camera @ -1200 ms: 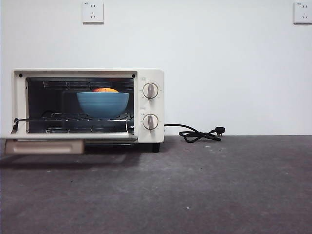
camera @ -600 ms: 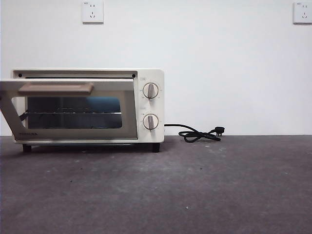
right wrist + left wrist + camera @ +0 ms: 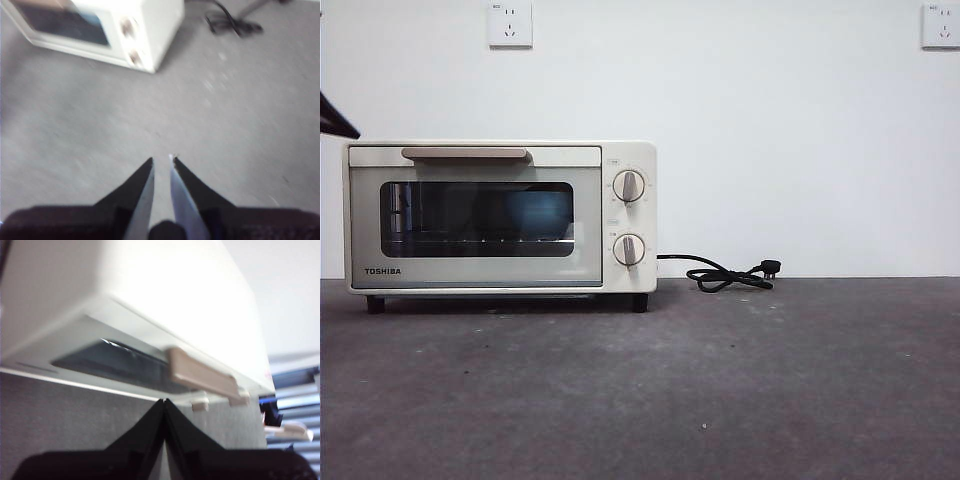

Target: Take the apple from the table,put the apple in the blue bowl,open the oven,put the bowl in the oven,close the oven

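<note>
Your cream-white boxy toaster oven (image 3: 500, 216) stands on the dark grey mottled table (image 3: 720, 390) at about nine o'clock in the front view, and its dark glass door (image 3: 475, 220) sits flush against the body, fully up. The tan bar handle (image 3: 465, 154) runs along the door's top edge, and the two round knobs (image 3: 628, 186) stack one over the other on the panel at the door's three o'clock side. Through the glass you can make out the medium-blue round bowl (image 3: 538, 212) inside the chamber, toward the knob side; the apple cannot be seen through the tinted pane. The black power cord (image 3: 725, 274) lies coiled on the table just beside the oven at its three o'clock, against the white wall (image 3: 770, 130), where two white wall sockets (image 3: 510, 24) sit high at eleven and one o'clock. Your left gripper (image 3: 164, 402) hangs close above the oven's front, fingertips pressed together with nothing between them, the handle (image 3: 202, 375) just beyond its tips; in the front view it shows only as a black tip (image 3: 334, 118) at ten o'clock. Your right gripper (image 3: 162, 161) waits well back over bare table, its jaws a narrow slit apart and empty, with the oven (image 3: 107, 27) far off at eleven o'clock.
</note>
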### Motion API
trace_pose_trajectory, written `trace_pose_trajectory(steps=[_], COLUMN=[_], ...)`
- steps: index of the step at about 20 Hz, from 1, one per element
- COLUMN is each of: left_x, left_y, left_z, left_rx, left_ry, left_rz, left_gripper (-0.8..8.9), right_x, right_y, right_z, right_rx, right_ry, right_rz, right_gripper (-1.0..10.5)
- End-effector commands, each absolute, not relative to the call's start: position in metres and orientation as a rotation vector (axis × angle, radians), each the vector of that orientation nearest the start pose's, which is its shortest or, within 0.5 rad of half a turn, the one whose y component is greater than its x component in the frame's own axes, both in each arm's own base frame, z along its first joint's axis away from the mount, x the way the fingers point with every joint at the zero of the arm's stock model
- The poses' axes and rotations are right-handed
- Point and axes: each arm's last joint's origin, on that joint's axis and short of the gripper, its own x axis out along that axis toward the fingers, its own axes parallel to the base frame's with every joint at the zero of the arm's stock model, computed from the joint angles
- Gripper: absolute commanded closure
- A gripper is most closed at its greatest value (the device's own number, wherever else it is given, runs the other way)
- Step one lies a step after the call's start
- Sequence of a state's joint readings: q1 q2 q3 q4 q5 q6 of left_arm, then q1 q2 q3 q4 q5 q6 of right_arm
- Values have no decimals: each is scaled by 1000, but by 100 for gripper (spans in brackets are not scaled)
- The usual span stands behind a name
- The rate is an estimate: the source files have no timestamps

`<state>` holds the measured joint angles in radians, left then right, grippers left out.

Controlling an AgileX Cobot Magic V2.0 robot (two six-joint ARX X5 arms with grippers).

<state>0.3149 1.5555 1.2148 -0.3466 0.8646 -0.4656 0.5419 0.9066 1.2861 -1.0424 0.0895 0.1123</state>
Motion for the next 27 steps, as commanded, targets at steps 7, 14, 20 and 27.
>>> trace_pose_trajectory(steps=[7,14,20,27], left_x=[227,106,68,76], left_y=[33,7,-1,1], left_z=[362,405,413,414], left_rx=[-283,-206,-175,43], left_ry=[611,438,327,283], left_rz=[-368,-290,-296,-318], left_gripper=[820,817,817,818], right_x=[119,119,119,119], right_y=[67,67,67,67], right_z=[392,392,392,392], right_rx=[-125,-125,-125,-125], right_ry=[703,703,703,703], right_rz=[351,351,350,350], right_gripper=[884,884,884,884])
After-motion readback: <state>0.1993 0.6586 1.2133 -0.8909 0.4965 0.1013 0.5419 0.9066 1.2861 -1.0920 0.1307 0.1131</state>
